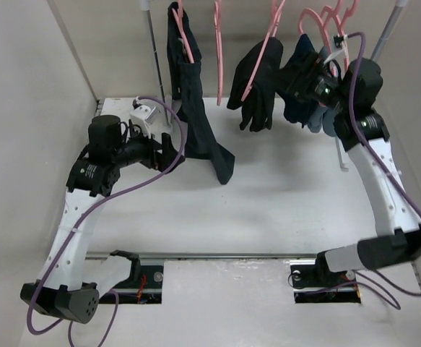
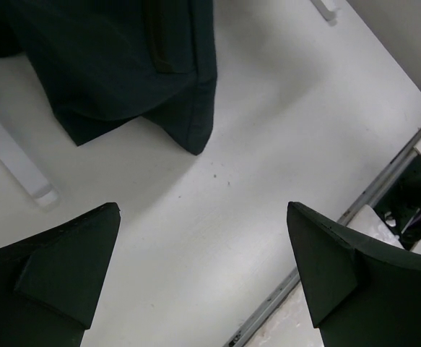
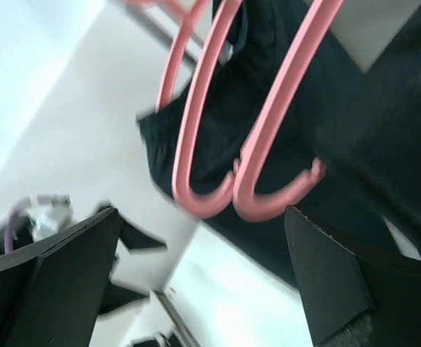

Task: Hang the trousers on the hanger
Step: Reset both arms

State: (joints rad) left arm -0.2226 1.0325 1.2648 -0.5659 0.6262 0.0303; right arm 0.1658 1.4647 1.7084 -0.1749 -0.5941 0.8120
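Trousers (image 1: 257, 83) drape over a pink hanger (image 1: 266, 43) at twelve o'clock above the tabletop (image 1: 289, 195). Both pincers gape empty: right pincer (image 3: 203, 249) at one o'clock, left pincer (image 2: 203, 249) at ten. Advisable: withdraw the right straight back, avoiding neighbouring hangers (image 1: 218, 50).

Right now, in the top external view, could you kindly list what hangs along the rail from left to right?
Long teal-black trousers → empty pink hanger → black gloves → navy-blue garment.
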